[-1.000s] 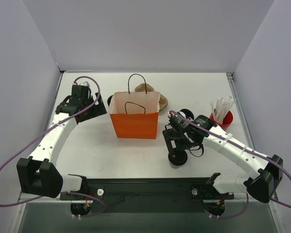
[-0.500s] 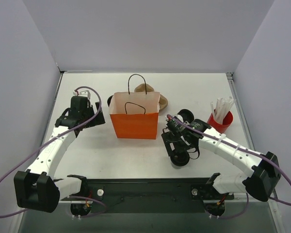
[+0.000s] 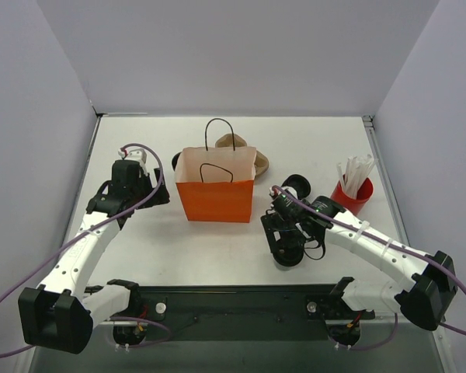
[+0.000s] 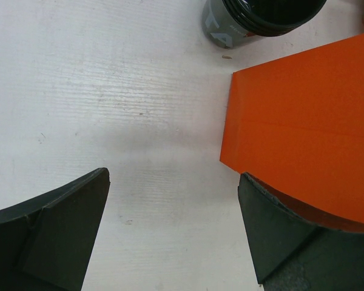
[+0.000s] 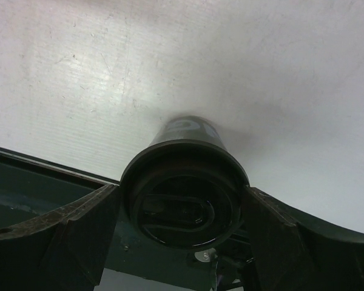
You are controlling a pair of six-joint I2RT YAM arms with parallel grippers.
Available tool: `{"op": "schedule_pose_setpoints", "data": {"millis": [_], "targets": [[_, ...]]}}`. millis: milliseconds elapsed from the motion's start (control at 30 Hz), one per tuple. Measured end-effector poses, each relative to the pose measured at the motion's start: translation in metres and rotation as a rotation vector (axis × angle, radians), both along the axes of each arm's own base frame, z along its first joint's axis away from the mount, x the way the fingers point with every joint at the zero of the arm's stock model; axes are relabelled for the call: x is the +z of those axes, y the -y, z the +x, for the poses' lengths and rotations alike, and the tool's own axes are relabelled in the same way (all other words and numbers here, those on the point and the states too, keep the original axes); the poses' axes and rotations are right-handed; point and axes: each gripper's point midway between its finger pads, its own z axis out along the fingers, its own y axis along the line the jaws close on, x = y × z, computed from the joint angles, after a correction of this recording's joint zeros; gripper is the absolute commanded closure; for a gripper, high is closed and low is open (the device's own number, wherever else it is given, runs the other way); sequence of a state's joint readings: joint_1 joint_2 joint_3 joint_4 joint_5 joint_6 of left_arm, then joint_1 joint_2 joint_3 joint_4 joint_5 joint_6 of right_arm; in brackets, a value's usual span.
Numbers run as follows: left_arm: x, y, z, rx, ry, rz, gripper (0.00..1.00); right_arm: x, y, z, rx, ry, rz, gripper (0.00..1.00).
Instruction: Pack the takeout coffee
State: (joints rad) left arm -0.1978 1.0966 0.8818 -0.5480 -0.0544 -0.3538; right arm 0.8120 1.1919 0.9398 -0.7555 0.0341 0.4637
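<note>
- Right gripper (image 5: pixel 181 195) — jaws set fairly wide and closed on the takeout coffee (image 5: pixel 182 209), one finger pressed against each side of the lid's rim.
- Takeout coffee — small black cup with a round black lid, between the right fingers; the lid faces up toward the wrist and the body runs down to the table (image 5: pixel 242 66) below. It is outside the bag.
- Dark front rail (image 5: pixel 24 188) — just under and behind the right gripper, at the table's near edge.
- Black round item (image 3: pixel 297 186) — on the table just beyond the right gripper; too small to tell what it is.
- Red cup (image 3: pixel 357 194) — well off to the right gripper's outer side, holding white sticks.
- Left gripper (image 4: pixel 173 179) — jaws spread wide, nothing between them, bare table beneath.
- Orange bag (image 4: pixel 303 139) — paper, standing upright with black handles; its near corner lies just at the left gripper's right finger, whether touching cannot be told.
- Cup with a black lid (image 4: pixel 255 18) — on the table ahead of the left gripper, just past the bag's corner.
</note>
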Motion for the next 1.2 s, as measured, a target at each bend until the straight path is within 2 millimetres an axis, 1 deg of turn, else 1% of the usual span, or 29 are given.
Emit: {"op": "schedule_pose_setpoints", "data": {"millis": [67,233,333,667,767,867,900,1000,1100,1200], "targets": [[0.000,0.000,-0.003,-0.002,0.004,-0.001,0.03,-0.001,0.001,-0.003,-0.007,-0.006,0.004,0.18],[0.000,-0.001,-0.004,0.000,0.005,0.002,0.03,0.008,0.002,-0.004,-0.015,0.022,0.040,0.18],[-0.002,-0.002,-0.004,0.004,0.003,0.006,0.03,0.010,0.003,-0.005,-0.015,0.025,0.046,0.18],[-0.003,-0.003,-0.005,0.010,0.000,0.010,0.03,-0.002,0.009,-0.014,-0.012,-0.011,0.020,0.22],[-0.003,-0.003,-0.005,0.011,0.000,0.011,0.03,-0.007,0.012,-0.017,-0.012,-0.023,0.007,0.25],[-0.003,-0.004,-0.005,0.014,0.002,0.013,0.03,-0.007,0.012,-0.016,-0.011,-0.020,0.010,0.32],[-0.003,-0.004,-0.005,0.015,0.003,0.012,0.03,-0.007,0.012,-0.016,-0.011,-0.020,0.011,0.36],[-0.002,-0.005,-0.005,0.019,0.006,0.014,0.03,-0.007,0.012,-0.017,-0.008,-0.017,0.012,0.39],[-0.001,-0.005,-0.005,0.020,0.007,0.016,0.06,-0.006,0.014,-0.018,-0.004,-0.013,0.014,0.41],[0.008,-0.005,-0.003,0.018,0.013,0.016,0.10,-0.003,0.015,-0.018,0.006,-0.003,0.017,0.41]]}}
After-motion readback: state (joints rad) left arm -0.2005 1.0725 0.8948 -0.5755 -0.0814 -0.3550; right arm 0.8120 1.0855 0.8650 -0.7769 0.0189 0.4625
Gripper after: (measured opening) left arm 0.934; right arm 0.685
